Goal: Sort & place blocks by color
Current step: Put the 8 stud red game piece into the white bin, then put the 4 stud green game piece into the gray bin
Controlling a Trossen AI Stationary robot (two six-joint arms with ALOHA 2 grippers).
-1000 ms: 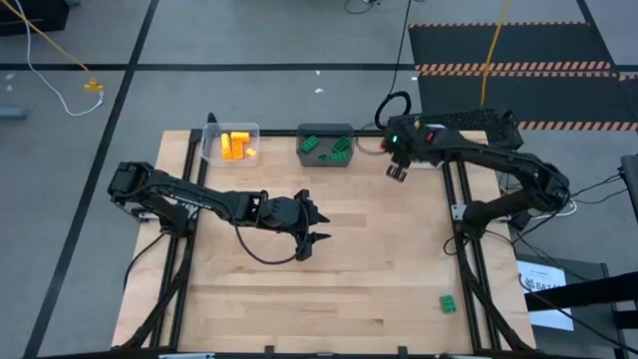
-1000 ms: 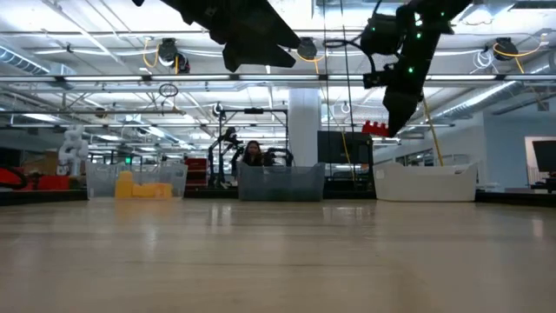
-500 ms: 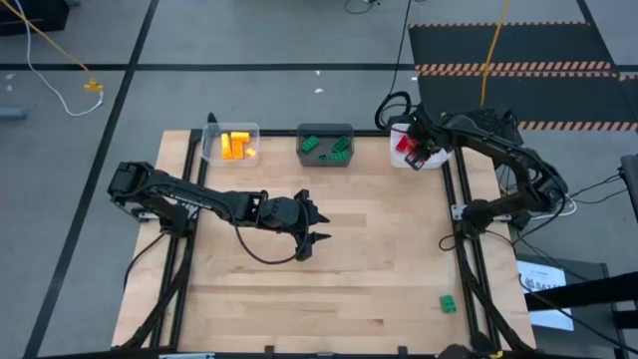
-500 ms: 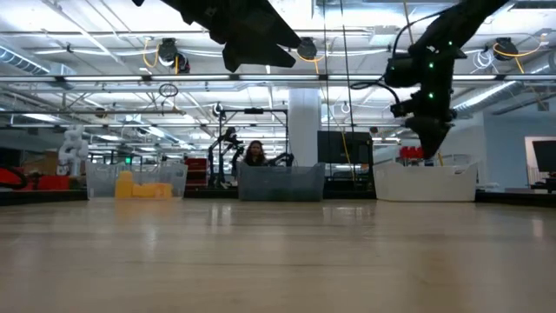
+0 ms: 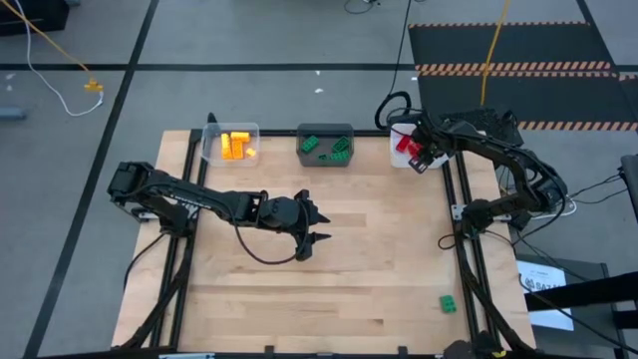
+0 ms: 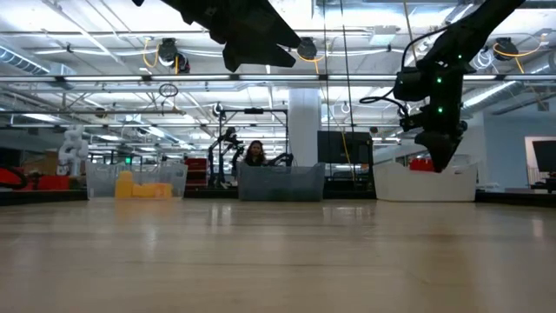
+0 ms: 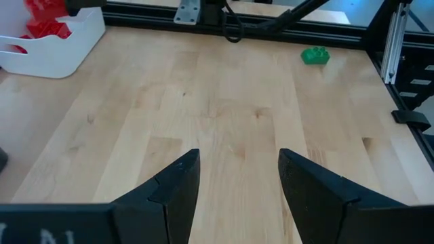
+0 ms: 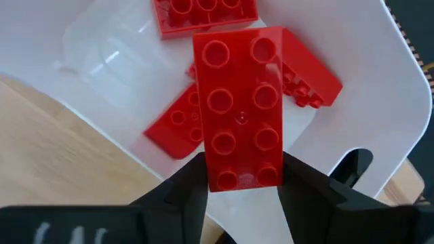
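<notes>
Over the white bin [image 5: 395, 160] at the table's one o'clock corner, a red brick [image 8: 239, 107] was held by its long sides in the right gripper [image 8: 241, 181], above other red bricks. It was judged light, rigid and smooth-walled, best pinched across flat sides. The left gripper [image 7: 237, 176], spread wide and empty, was parked mid-table; one green brick [image 7: 315, 55] lay near five o'clock.

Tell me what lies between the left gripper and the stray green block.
Only bare wood: the left wrist view shows empty tabletop from the left gripper to the green block.
</notes>
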